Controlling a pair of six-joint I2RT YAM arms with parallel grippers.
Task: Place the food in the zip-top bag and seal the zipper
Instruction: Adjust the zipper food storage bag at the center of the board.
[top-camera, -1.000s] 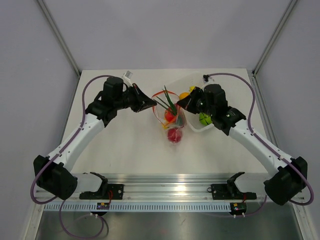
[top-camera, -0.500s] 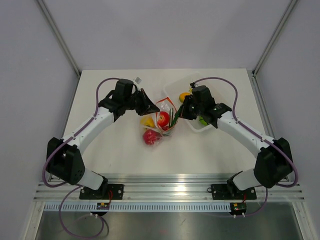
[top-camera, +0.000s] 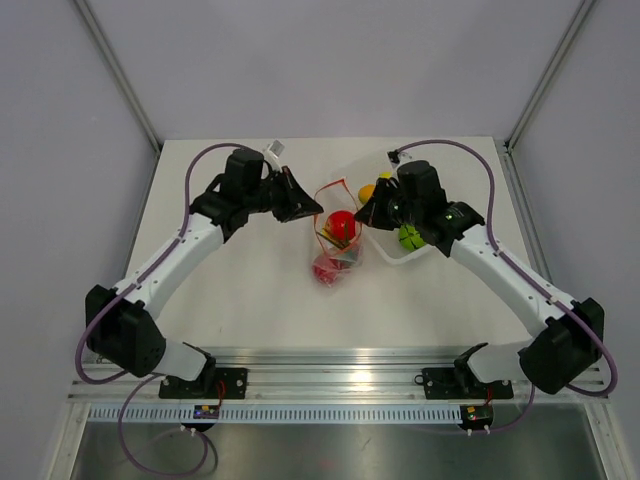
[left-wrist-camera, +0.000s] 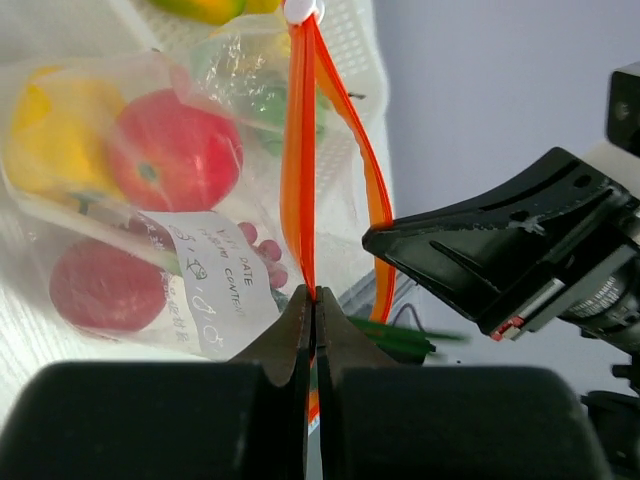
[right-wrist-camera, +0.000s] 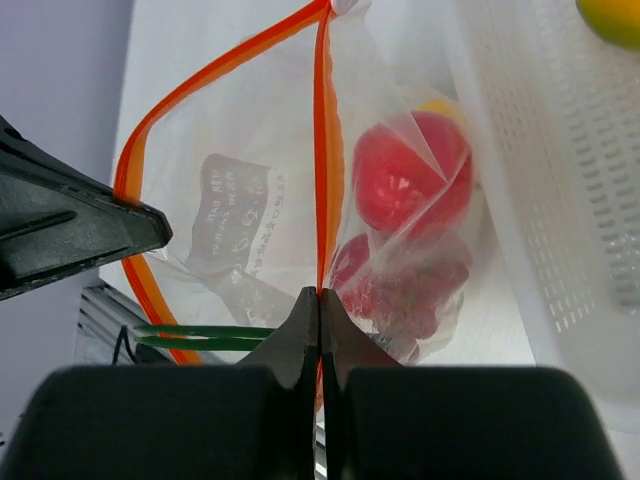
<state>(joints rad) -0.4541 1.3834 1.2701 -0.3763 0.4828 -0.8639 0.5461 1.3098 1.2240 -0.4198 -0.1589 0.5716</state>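
Note:
The zip-top bag (top-camera: 335, 255) hangs between my two grippers with its mouth held apart. In it lie a red round fruit (left-wrist-camera: 170, 150), a yellow pepper (left-wrist-camera: 45, 125) and another red fruit (left-wrist-camera: 100, 285). Green stalks (right-wrist-camera: 195, 335) stick out of the mouth. My left gripper (left-wrist-camera: 313, 292) is shut on one orange-red zipper (left-wrist-camera: 298, 170) strip. The right gripper (right-wrist-camera: 318, 292) is shut on the opposite zipper (right-wrist-camera: 322, 150) strip. In the top view the left gripper (top-camera: 316, 211) and the right gripper (top-camera: 360, 222) flank the bag's top.
A translucent white tray (top-camera: 392, 255) lies right of the bag, under the right arm. It holds a green round fruit (top-camera: 409, 236) and an orange-green mango (top-camera: 368, 190). The tray wall (right-wrist-camera: 560, 200) stands close to the bag's right side.
Both grippers keep their hold on the bag's mouth. The bag had swung left half a second ago and is now back to the right, hanging more upright.

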